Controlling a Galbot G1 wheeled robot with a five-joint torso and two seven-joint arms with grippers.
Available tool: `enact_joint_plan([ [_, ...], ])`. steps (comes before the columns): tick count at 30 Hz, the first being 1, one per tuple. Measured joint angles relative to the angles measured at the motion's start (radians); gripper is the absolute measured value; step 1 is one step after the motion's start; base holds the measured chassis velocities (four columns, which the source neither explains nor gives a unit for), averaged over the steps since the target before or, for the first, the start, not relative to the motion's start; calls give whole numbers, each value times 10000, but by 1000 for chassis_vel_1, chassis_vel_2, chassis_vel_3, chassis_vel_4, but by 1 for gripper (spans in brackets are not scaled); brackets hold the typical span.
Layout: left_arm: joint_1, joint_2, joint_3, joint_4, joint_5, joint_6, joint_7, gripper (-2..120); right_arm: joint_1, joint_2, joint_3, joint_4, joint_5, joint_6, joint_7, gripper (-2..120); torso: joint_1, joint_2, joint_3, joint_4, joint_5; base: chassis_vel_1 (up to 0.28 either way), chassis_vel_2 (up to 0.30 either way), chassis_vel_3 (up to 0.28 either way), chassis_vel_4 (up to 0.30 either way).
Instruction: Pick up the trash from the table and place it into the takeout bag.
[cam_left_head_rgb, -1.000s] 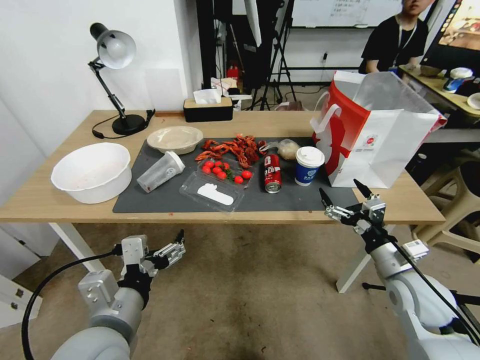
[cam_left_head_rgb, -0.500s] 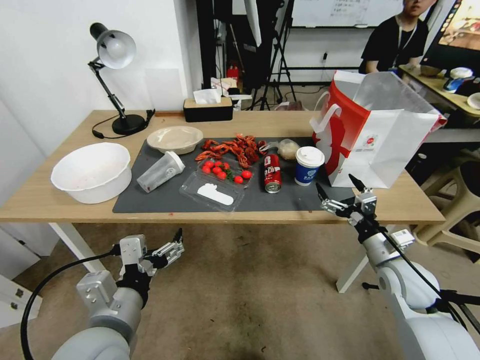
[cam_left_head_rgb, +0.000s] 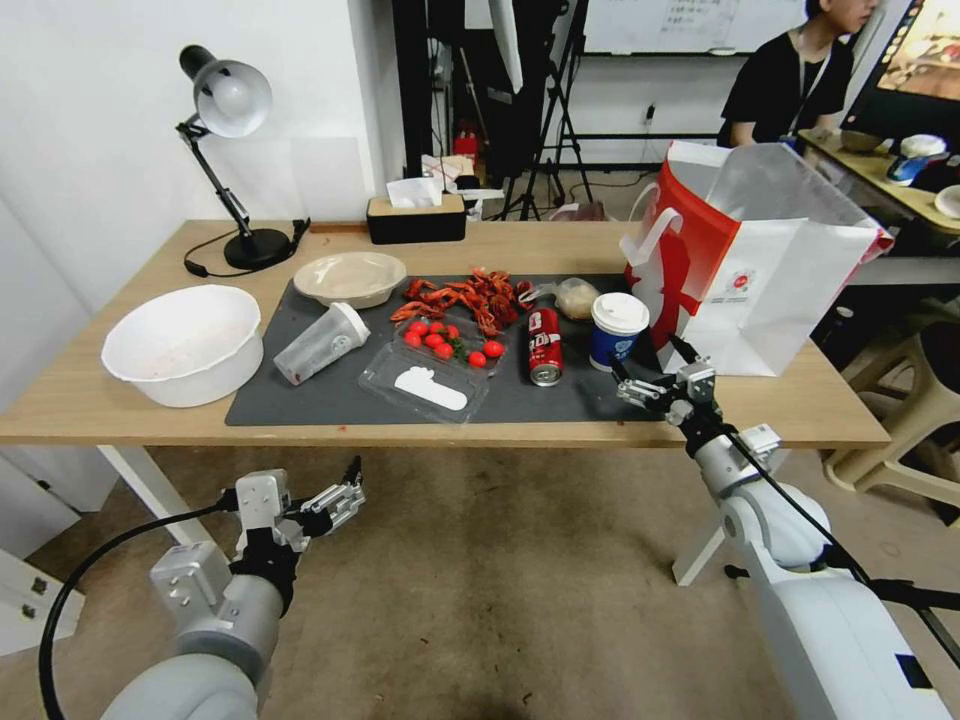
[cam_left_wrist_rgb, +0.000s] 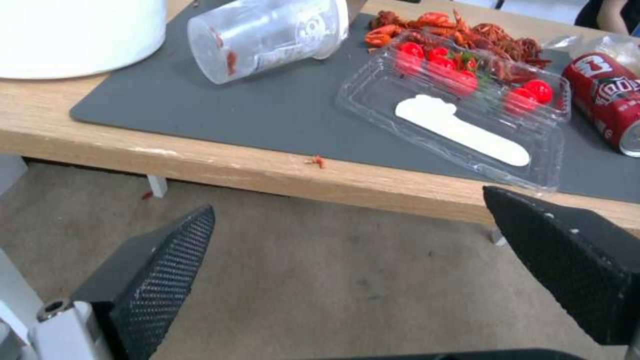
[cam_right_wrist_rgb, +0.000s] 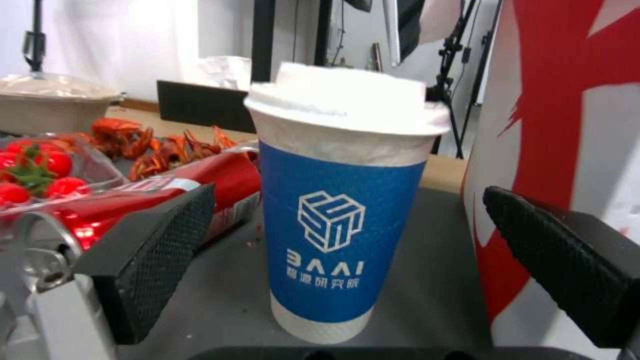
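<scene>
The right gripper (cam_left_head_rgb: 648, 374), jaws wide, is facing the blue paper cup (cam_left_head_rgb: 618, 331) to enclose it. The left gripper (cam_left_head_rgb: 338, 490) is waiting wide open in front of the table (cam_left_head_rgb: 90, 400).

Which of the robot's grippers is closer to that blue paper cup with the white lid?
The right gripper. It is open, just in front of the blue paper cup over the table's near edge. The left gripper hangs open in front of the table, far off.

Right gripper (cam_left_head_rgb: 652, 367) reaches forward with fingers spread; left gripper (cam_left_head_rgb: 343, 487) hangs back, fingers apart.
</scene>
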Motion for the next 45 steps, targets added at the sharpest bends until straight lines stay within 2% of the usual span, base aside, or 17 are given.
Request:
enact_joint_plan([
  [17,-6,6,-28,76,2,-80,-8,100,961,320,-805,-868,-165,-887,434,100,1,0,0,-1,1,0,0,0,0],
  [33,-8,-11,-31,94,2,-120,-9,100,1203,355,-1020,-1151,-127,-1087,511,100,0,0,0,0,0,0,0,0,0],
  [34,-8,-12,-31,94,2,-122,-9,100,1219,360,-1034,-1174,-127,-1108,528,95,1,-1,0,0,0,0,0,0,0],
  [37,-7,-14,-33,95,2,-124,-9,100,1231,366,-1047,-1192,-127,-1136,546,89,0,0,0,0,1,0,0,0,0],
  [38,-4,-17,-39,101,4,-131,-9,100,1270,392,-1076,-1234,-109,-1235,593,81,0,0,0,-1,2,0,0,0,0],
  [39,-4,-17,-39,101,4,-131,-9,100,1270,392,-1076,-1234,-109,-1235,593,81,0,0,0,-1,2,0,0,0,0],
  [43,1,-48,-45,120,18,-162,-11,100,1358,543,-1142,-1282,-104,-1552,820,61,1,0,-1,0,1,0,0,0,0],
  [45,0,-50,-45,121,18,-163,-12,100,1369,560,-1142,-1308,-113,-1577,826,58,1,0,0,0,1,0,0,0,0],
])
